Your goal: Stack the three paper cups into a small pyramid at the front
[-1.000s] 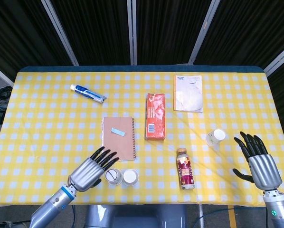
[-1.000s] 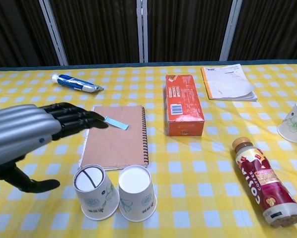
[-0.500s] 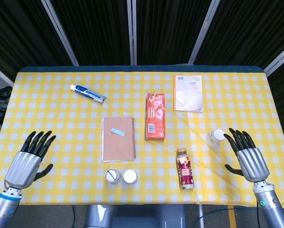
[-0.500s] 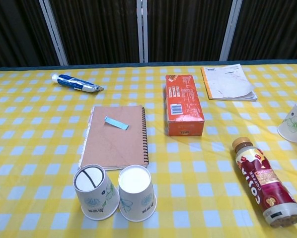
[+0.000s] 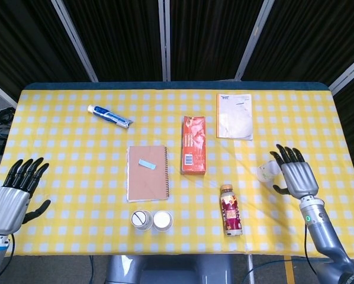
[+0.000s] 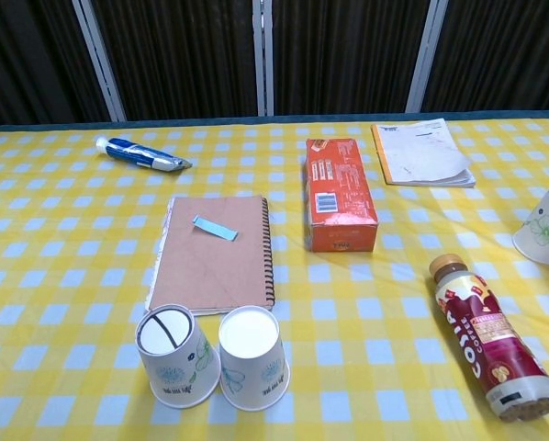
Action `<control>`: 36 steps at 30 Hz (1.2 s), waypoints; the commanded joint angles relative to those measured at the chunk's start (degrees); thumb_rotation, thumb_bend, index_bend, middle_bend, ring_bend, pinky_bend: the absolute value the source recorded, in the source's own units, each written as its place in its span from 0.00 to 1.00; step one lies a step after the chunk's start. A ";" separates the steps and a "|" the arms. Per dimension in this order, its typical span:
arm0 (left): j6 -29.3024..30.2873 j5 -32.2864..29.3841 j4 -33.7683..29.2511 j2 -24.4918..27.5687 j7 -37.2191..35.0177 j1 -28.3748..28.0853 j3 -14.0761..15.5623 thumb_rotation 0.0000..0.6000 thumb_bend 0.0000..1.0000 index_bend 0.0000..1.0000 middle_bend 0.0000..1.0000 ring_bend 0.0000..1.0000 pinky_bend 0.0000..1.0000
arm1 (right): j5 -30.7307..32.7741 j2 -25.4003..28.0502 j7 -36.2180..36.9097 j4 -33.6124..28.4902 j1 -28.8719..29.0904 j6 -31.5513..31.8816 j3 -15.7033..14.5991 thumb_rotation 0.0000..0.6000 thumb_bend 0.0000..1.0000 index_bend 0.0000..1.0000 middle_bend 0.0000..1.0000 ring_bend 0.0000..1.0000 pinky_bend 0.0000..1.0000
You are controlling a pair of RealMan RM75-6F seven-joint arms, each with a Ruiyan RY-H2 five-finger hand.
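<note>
Three paper cups (image 6: 178,356) (image 6: 253,357) (image 6: 545,231); one bottle (image 6: 490,337); one notebook (image 6: 217,251); one orange box (image 6: 341,194); one toothpaste tube (image 6: 142,153); one booklet (image 6: 420,152).

1. Two cups (image 6: 213,356) stand upside down side by side at the front, just before the notebook (image 6: 216,251).
2. The box (image 6: 340,206) lies right of the notebook.
3. The bottle (image 6: 488,341) lies front right, the third cup (image 6: 545,227) behind it.

The tablecloth (image 5: 76,148) was yellow-and-white check. At 6 o'clock stood two white paper cups (image 6: 213,356) printed with pale green leaves. A brown notebook (image 5: 147,173) carried a light-blue label (image 6: 215,228). At centre lay an orange-red box (image 6: 341,195). At 5 o'clock lay a dark-red bottle (image 6: 487,338) with a tan cap. At 11 o'clock lay a blue-and-white tube (image 5: 109,116). A white booklet (image 5: 234,116) with orange edging lay at 1 o'clock. The hands (image 5: 11,192) were silver with black fingers (image 5: 287,154).
</note>
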 commanded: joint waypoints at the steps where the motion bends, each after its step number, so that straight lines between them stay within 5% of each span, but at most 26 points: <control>1: -0.47 0.30 -0.07 -0.09 0.37 0.06 -0.24 1.00 0.26 0.00 0.00 0.00 0.00 | 5.26 -1.74 -2.65 2.56 2.67 -2.84 1.64 1.00 0.14 0.20 0.00 0.00 0.01; 17: -2.84 0.34 -0.34 -0.03 0.85 0.51 -1.61 1.00 0.26 0.00 0.00 0.00 0.00 | 12.26 -6.12 -3.61 10.97 6.01 -6.55 0.56 1.00 0.23 0.26 0.00 0.00 0.02; 36: -3.49 0.71 -0.30 0.25 -0.01 1.31 -3.07 1.00 0.26 0.00 0.00 0.00 0.00 | 10.42 -3.66 -7.45 2.32 6.20 0.47 -0.46 1.00 0.23 0.26 0.00 0.00 0.02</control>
